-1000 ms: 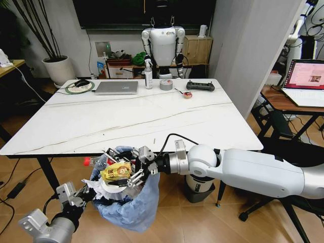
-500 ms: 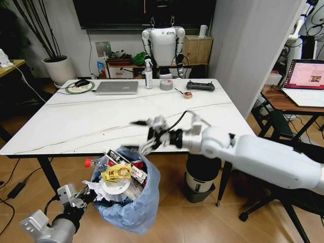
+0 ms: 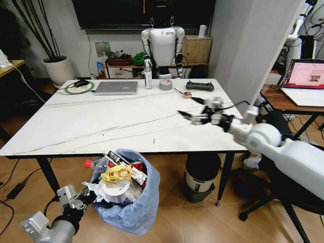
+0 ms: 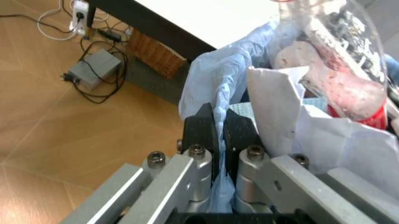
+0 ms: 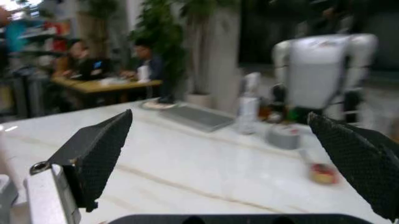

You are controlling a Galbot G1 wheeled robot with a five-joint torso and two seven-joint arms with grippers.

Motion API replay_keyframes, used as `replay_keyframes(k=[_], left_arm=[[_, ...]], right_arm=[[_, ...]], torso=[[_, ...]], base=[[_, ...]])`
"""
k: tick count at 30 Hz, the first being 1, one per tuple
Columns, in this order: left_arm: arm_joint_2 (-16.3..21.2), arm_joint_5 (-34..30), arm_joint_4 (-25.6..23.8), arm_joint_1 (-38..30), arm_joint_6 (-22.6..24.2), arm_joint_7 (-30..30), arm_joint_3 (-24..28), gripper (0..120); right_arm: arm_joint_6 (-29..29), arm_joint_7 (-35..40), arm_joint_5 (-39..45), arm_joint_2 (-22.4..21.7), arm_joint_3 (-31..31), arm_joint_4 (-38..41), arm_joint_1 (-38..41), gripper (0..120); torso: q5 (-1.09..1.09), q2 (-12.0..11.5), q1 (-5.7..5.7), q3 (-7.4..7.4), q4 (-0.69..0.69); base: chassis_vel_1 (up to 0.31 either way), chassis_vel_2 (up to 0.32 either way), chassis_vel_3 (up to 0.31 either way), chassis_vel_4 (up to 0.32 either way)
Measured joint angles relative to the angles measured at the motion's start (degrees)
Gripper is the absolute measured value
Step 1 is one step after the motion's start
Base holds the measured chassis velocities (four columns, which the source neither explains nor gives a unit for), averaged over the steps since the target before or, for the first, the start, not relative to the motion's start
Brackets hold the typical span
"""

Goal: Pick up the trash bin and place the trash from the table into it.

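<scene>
Your left end effector [image 4: 215, 140], at the lower left of the head view, is clamped narrow on the rim of the light-blue bag lining the trash bin [image 3: 132, 205]; in the left wrist view the black pads [image 4: 201, 133] pinch a fold of that plastic with crumpled white paper pressed just beside them. The bin hangs below the near edge of the surface [image 3: 76, 126], in the lower centre of the frame, and it is heaped: a yellow wrapper [image 3: 116, 174], a white paper cup [image 3: 115, 188], tissues and a red-capped bottle [image 3: 94, 163] sit at or above the rim. Your right end effector [image 3: 198, 112] is above the right part of the surface, right of centre in the frame, with its jaws spread wide and nothing between them. What lies on the surface now, at the upper part of the frame, reads as things to leave alone: a laptop [image 3: 116, 87], a spray bottle [image 3: 148, 74], a tape roll [image 3: 166, 84], a black controller [image 3: 200, 86]; only the small red object [image 3: 187, 94] near the tape might be litter, and I cannot tell what it is. Before you reach for anything, judge whether it is trash at all. Keep the left grip firm and level, since the load is piled high and the hold is on thin plastic, which could slip or tear if the bin tilts. If you do fetch another piece, bring it in over the bin's centre and release low, so nothing on top gets knocked off.
</scene>
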Motion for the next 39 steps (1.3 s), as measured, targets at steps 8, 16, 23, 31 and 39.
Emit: replay_keyframes(k=[8,16,23,31,39], left_arm=[[0.3,0.1,-0.6,0.7,-0.1,0.1,-1.0,0],[0.3,0.2,-0.9,1.3,-0.1,0.2,-1.6,0],[0.3,0.7,-0.8,1.3,-0.2,0.3,-1.4,0],[0.3,1.6,-0.3,1.4,-0.2,0.6,-0.9,0],[0.4,2.3,0.1,1.5,-0.3,0.9,-0.9,0]], right_arm=[[2.1,3.8,-4.6,0.9,23.5,1.3,-22.0,100],[2.7,1.6,-5.0,3.5,35.4,1.0,-31.6,100],[2.8,-1.3,-5.4,6.2,45.7,0.9,-40.5,100],[3.9,-4.0,-8.0,10.0,56.7,1.8,-49.5,100],[6.1,-4.5,-11.0,14.8,61.6,5.2,-58.5,100]], torso=[[-0.02,0.0,-0.01,0.00,-0.05],[-0.04,0.0,-0.01,0.00,-0.02],[-0.01,0.0,0.00,0.00,-0.03],[-0.03,0.0,0.00,0.01,-0.03],[-0.03,0.0,0.00,0.00,-0.03]], base=[[0.000,0.000,0.000,0.000],[0.000,0.000,0.000,0.000],[0.000,0.000,0.000,0.000],[0.000,0.000,0.000,0.000],[0.000,0.000,0.000,0.000]])
